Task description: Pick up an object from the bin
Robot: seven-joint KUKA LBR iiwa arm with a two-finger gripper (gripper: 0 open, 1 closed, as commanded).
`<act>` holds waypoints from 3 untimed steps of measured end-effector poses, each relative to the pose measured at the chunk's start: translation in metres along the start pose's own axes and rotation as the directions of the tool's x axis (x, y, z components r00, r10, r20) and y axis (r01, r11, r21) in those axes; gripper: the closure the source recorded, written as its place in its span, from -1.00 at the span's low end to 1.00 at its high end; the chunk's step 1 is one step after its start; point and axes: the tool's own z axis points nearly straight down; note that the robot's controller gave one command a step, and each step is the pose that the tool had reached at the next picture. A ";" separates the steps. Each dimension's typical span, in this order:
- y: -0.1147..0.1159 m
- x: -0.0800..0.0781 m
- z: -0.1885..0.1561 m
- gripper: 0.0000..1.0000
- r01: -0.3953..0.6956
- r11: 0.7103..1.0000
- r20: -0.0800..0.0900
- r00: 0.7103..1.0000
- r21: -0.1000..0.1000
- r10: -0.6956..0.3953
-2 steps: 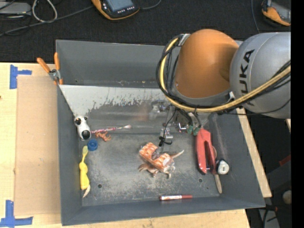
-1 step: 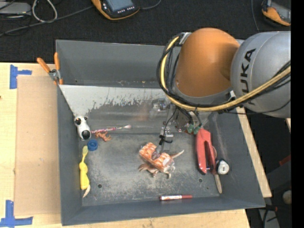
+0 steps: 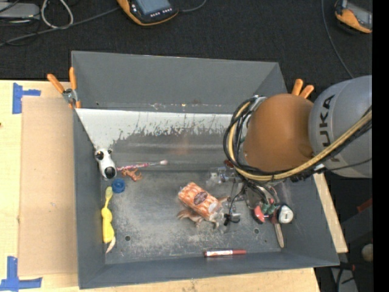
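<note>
My gripper [image 3: 231, 213] hangs low in the right half of the bin, beneath the orange cover on the wrist. An orange patterned packet [image 3: 197, 200] lies just to its left, with a small brownish thing [image 3: 189, 216] at the packet's lower edge. The gripper's tip is beside the packet's right end; whether it touches is unclear. To the gripper's right lies a small cluster with a red piece [image 3: 259, 213] and a white round piece [image 3: 284, 214]. A red and white pen [image 3: 225, 253] rests near the front wall, below the gripper.
Along the left wall lie a yellow rubber chicken, a blue cap [image 3: 118, 187], a white and black object [image 3: 106, 163], a small orange figure [image 3: 133, 174] and a thin pink stick [image 3: 143, 164]. A wooden stick [image 3: 278, 233] lies at the right. The arm and cables cover the right rear.
</note>
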 end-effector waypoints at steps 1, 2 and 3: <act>-0.021 0.008 0.007 -1.00 -0.147 0.989 0.010 0.989 -0.004 0.147; -0.016 0.001 0.068 -1.00 -0.130 0.992 -0.006 0.992 -0.001 0.130; -0.017 -0.009 0.096 -1.00 -0.197 0.980 0.013 0.980 -0.004 0.197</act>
